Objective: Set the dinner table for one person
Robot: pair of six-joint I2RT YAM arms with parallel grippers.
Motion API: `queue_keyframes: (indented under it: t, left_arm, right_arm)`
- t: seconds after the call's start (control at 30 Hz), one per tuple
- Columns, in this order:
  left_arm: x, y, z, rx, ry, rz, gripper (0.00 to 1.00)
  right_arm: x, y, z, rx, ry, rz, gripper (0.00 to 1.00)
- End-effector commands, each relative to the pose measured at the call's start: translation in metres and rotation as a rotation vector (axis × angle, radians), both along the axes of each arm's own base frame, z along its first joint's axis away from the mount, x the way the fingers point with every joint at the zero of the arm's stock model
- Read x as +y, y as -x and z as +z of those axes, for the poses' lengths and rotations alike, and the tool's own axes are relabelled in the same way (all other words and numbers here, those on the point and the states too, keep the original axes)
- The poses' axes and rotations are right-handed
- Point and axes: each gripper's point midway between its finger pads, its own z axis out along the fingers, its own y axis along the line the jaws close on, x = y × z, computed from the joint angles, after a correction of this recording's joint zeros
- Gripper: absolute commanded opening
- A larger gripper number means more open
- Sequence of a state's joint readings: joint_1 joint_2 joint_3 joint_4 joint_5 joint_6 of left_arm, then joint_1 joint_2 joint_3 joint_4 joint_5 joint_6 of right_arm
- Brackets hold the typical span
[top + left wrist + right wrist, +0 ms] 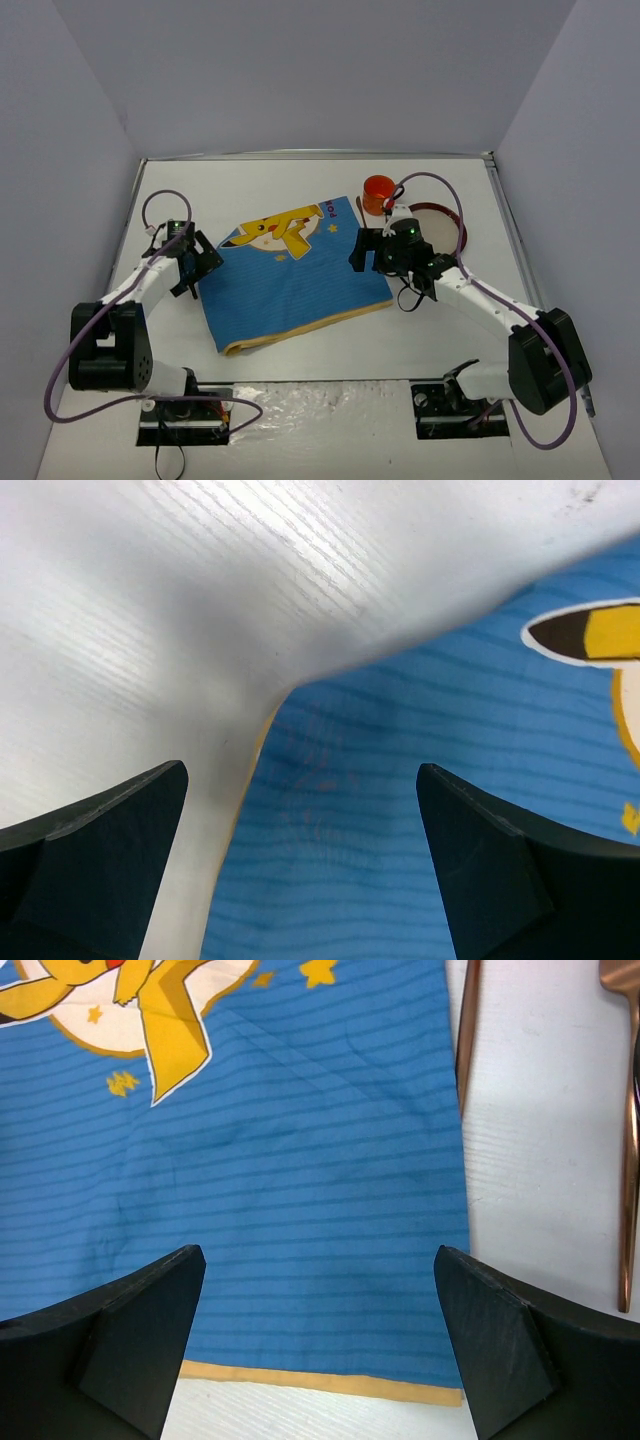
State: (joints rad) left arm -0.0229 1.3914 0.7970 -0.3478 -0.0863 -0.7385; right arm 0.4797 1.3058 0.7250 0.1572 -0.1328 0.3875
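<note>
The white dinner table (300, 180) carries a blue placemat (290, 275) with a yellow cartoon figure, lying flat and a little skewed. My left gripper (200, 268) is open and empty over the mat's left edge; in the left wrist view (302, 768) its jaws straddle the yellow hem, with the mat (420, 740) below. My right gripper (362, 252) is open and empty over the mat's right edge; in the right wrist view (318, 1255) the mat (300, 1160) and its yellow border lie between the jaws.
A red cup (379, 192) stands to the right of the mat's far right corner. A white plate with a dark red rim (455, 225) sits to the right, partly behind my right arm. Two copper-coloured cutlery handles (468, 1030) (628, 1160) lie on the table beside the mat.
</note>
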Motion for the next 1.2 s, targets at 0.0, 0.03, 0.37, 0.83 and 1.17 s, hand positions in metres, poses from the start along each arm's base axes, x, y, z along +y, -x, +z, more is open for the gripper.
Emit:
queue_keyframes:
  t: [0.0, 0.03, 0.37, 0.83, 1.17]
  left_arm:
    - [-0.009, -0.044, 0.015, -0.110, 0.057, -0.058, 0.97]
    - [-0.011, -0.047, 0.013, -0.104, 0.065, -0.071, 0.97]
    - [-0.028, -0.050, -0.018, -0.033, 0.148, -0.100, 0.33]
    - [-0.057, -0.010, 0.076, -0.109, -0.402, -0.276, 0.43]
    - [-0.025, -0.007, 0.049, -0.096, -0.258, -0.117, 0.97]
  right_arm:
    - [0.014, -0.006, 0.038, -0.120, -0.048, 0.074, 0.96]
    - [0.013, -0.006, 0.039, -0.124, -0.050, 0.077, 0.96]
    - [0.007, 0.001, 0.047, -0.168, -0.059, 0.065, 0.96]
    - [0.004, 0.000, 0.046, -0.170, -0.053, 0.052, 0.96]
    - [0.007, 0.000, 0.048, -0.167, -0.053, 0.065, 0.97]
